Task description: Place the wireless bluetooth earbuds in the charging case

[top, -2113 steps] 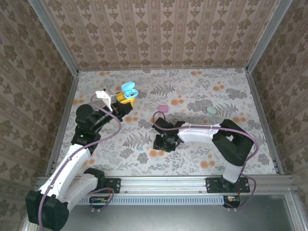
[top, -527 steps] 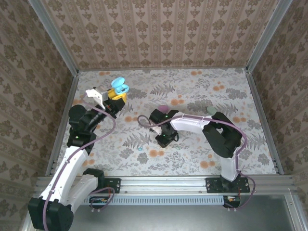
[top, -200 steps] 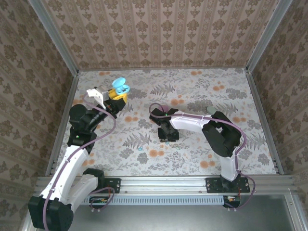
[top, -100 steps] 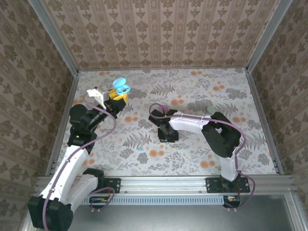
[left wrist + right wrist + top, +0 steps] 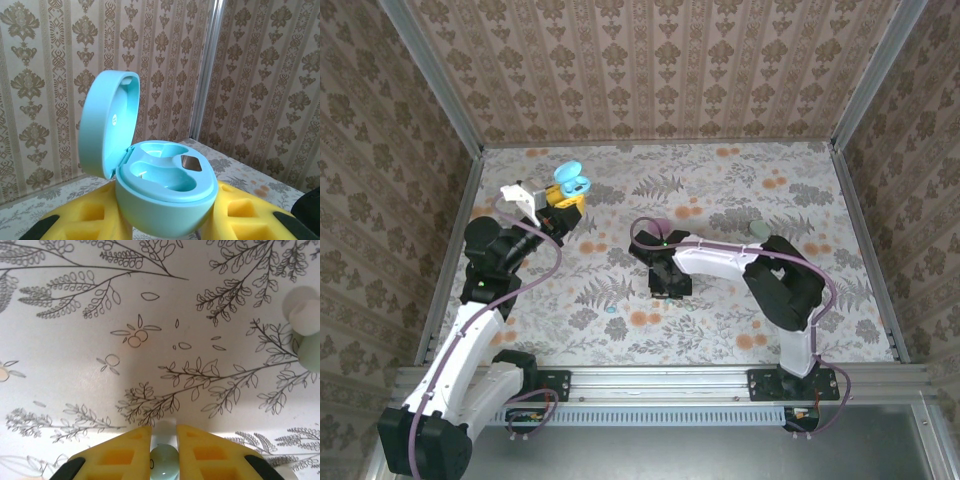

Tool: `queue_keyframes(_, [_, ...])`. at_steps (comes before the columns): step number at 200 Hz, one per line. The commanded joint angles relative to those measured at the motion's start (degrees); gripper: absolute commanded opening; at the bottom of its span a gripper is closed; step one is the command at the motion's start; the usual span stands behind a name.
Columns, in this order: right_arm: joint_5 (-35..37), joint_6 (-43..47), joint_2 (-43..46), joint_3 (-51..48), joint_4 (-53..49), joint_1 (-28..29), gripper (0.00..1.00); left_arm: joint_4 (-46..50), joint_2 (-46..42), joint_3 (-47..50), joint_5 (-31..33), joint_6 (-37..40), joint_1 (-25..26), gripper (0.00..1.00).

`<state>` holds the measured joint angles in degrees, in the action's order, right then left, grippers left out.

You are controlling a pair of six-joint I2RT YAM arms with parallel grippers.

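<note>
Mint-teal rounded plastic earbud (image 5: 164, 459): pinched in right claw (image 5: 164, 436)

Your right claw's yellow fingers (image 5: 122, 452) are pressed onto the bud from both sides, close to the floral-print bench (image 5: 740, 320), about mid-bench in the top view. Your left claw (image 5: 167, 225) clamps the pale blue pebble-shaped charging case (image 5: 165, 197) by its base. The lid is hinged open, wells facing up, held raised over the far-left of the bench. A second pale mint bud (image 5: 306, 335) lies on the bench, apart from the right claw.

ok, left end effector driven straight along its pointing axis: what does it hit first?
Probably the wallpapered wall, beside the aluminium corner post. Nothing else shows past the open charging case that the left end effector holds, though depth is unclear.
</note>
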<state>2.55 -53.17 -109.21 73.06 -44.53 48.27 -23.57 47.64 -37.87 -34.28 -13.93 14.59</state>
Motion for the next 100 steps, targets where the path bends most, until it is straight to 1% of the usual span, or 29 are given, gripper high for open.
queue_keyframes(1, [-1.76, -0.31, 5.22, -1.09, 2.66, 0.04, 0.19, -2.40, 0.17, 0.08, -0.70, -1.01, 0.51, 0.28])
queue_keyframes(30, [-6.18, -0.06, 13.39, -4.78, 11.00, -1.59, 0.20, -2.44, 0.48, 0.04, -0.80, -0.92, 0.74, 0.29])
queue_keyframes(71, [-25.22, -3.06, 24.24, -13.98, 34.23, -7.98, 0.21, -2.88, 1.21, -0.19, -0.70, -0.78, 1.41, 0.28])
queue_keyframes(80, [-29.52, -3.09, 25.79, -14.62, 37.25, -9.28, 0.21, -2.99, 1.31, -0.11, -0.66, -0.78, 1.58, 0.28])
queue_keyframes(100, [-34.91, -3.52, 28.60, -15.70, 42.54, -11.65, 0.21, -3.15, 1.70, -0.19, -0.61, -0.78, 2.04, 0.29])
